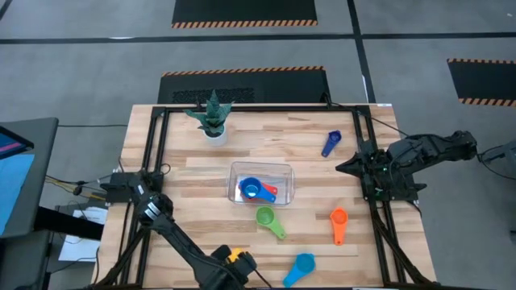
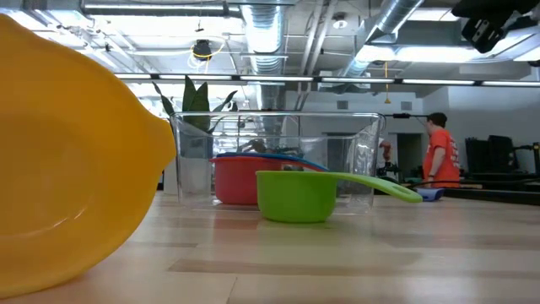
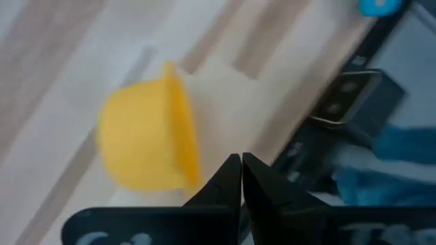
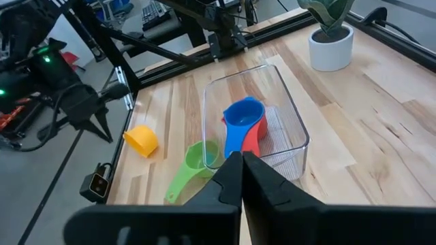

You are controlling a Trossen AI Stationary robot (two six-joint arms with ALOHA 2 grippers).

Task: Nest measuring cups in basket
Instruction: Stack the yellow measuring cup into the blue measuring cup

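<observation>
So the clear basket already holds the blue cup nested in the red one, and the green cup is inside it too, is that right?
Not quite. The green cup is not inside: it lies on the table just outside the basket, as the high view shows. The rest holds: the blue cup sits in the red cup in the basket.

A small green plant with pointy leaves in a round white pot point(image 1: 214, 119) stands on the light wooden desk point(image 1: 306, 153), near the far edge and closer to the far left corner. Black metal bars point(image 1: 157, 145) run along the desk's sides. The floor point(image 1: 97, 72) around the desk is grey, with black mats edged in orange and black stripes point(image 1: 244, 11). In the room behind the desk, a person in an orange shirt point(image 2: 439, 156) stands. Silver pipes point(image 2: 261, 34) and long lights hang from the ceiling.
</observation>
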